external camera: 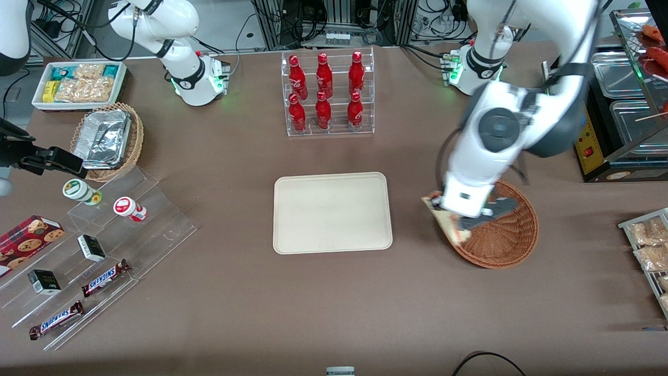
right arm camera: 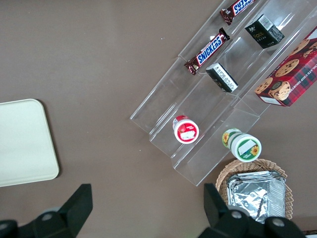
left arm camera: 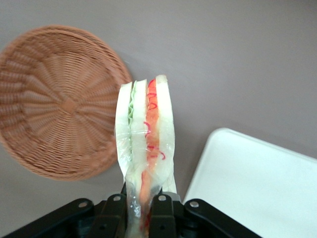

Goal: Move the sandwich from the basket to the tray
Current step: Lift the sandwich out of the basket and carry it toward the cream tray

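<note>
My left gripper is shut on the narrow end of the clear-wrapped sandwich, whose white bread and red and green filling point away from the fingers. In the front view the gripper hangs over the rim of the reddish-brown wicker basket on the side nearest the tray. The sandwich sticks out past that rim above the table. The basket holds nothing in the wrist view. The cream tray lies bare at the table's middle, and one corner of the tray shows beside the sandwich.
A clear rack of red bottles stands farther from the front camera than the tray. Toward the parked arm's end are a stepped acrylic stand with snacks, a tan basket of foil containers and a white bin. Snack packets lie at the working arm's end.
</note>
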`<action>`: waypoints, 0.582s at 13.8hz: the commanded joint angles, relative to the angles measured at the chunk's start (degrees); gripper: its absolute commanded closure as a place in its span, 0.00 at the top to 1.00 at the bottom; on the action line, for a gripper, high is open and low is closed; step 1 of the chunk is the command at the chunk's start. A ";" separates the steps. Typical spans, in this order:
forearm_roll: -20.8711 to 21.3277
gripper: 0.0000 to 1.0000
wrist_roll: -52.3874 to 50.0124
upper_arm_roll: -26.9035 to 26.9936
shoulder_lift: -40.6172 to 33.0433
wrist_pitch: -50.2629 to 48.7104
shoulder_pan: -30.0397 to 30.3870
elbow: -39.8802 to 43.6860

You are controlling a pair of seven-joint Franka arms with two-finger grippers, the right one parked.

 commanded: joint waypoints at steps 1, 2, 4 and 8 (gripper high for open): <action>0.12 0.00 -0.24 0.72 5.64 -0.58 -4.63 5.69; 0.12 0.00 -0.24 0.72 7.49 0.21 -6.30 7.35; 0.12 0.00 -0.24 0.72 10.83 4.93 -9.47 7.99; 0.21 0.00 -0.85 0.64 15.85 13.57 -13.96 8.07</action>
